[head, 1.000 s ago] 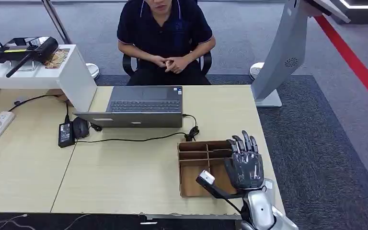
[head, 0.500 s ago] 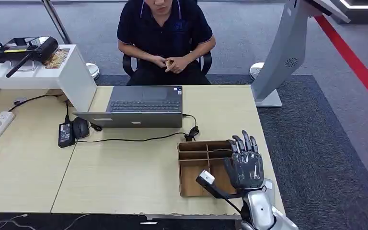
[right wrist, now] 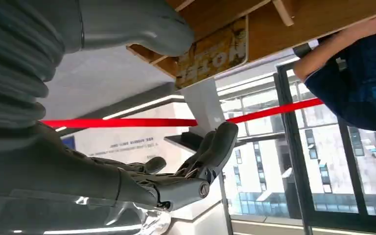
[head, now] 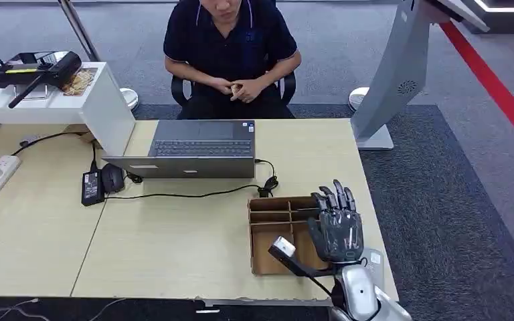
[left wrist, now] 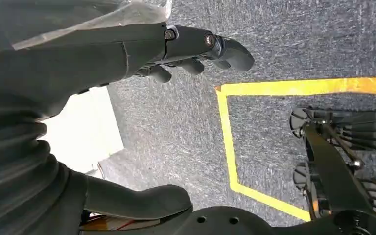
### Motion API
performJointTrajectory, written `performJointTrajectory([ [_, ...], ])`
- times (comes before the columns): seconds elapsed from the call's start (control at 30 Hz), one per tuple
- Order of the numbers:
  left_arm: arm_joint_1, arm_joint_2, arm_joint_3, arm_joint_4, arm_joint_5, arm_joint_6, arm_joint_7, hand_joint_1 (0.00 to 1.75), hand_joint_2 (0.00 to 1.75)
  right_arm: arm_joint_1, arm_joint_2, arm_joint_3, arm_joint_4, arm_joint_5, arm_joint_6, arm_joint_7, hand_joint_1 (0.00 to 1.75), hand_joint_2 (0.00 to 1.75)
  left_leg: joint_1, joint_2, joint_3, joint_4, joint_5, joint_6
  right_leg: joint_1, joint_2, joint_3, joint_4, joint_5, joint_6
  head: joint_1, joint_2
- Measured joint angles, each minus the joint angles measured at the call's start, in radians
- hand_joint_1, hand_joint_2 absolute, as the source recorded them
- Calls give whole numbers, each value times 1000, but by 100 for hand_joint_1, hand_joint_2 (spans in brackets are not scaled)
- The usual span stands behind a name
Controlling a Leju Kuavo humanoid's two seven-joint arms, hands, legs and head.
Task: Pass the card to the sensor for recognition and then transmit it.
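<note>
pale wooden surface [head: 174, 247]: the right robot hand [head: 336, 227], fingers spread and empty, has edged toward the card [right wrist: 213, 51] in the cardboard organizer [head: 278, 234], grasp pending.

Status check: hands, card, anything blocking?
Right hand open, raised over cardboard tray. Left hand open, hanging above floor. Card in tray, ungripped. Nothing blocking.

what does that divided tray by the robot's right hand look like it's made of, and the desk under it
The divided tray looks like thin brown wood or fibreboard, unpainted and matte, with slotted partitions. The desk appears to be pale wood-grain laminate, smooth with a low sheen; solid wood can't be ruled out.
</note>
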Motion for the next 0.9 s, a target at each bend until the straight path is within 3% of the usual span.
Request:
performJointTrajectory([
  [0.9, -3, 0, 63, 8, -37, 0, -8, 0, 175, 0, 31, 3, 1, 0, 3, -11, 61, 175, 0, 0, 0, 0, 0, 0, 0, 0, 0, 0, 0, 0, 0, 0],
])
